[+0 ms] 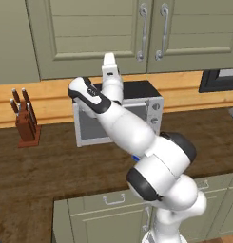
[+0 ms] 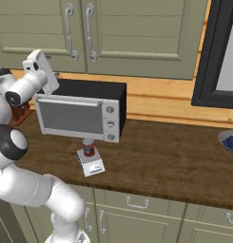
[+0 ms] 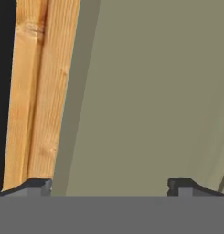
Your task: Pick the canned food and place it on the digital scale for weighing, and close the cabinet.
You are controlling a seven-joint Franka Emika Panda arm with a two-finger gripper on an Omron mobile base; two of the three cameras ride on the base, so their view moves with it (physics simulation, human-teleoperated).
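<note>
Canned food: the canned food [image 2: 89, 147] stands upright on the digital scale [image 2: 91, 164], dark red with a black-and-white label.
Digital scale: on the wooden tabletop [image 2: 165, 161], just in front of the toaster oven [image 2: 82, 115], near its right front corner in the right base view.
Cabinet: the cabinet [image 1: 113, 33] hangs on the wall above the toaster oven; both panelled doors lie flush, the two silver bar handles [image 1: 143, 32] side by side at the centre seam.
Tool: the tool [image 3: 110, 186] is raised above the toaster oven, just under the cabinet's lower edge; its fingertips [image 3: 33, 186] stand wide apart with nothing between them, olive-green panel and a wooden strip close ahead.
Surroundings: a knife block [image 1: 25, 121] stands on the tabletop well left of the toaster oven; a bowl [image 2: 228, 141] of blue pieces sits far right.
</note>
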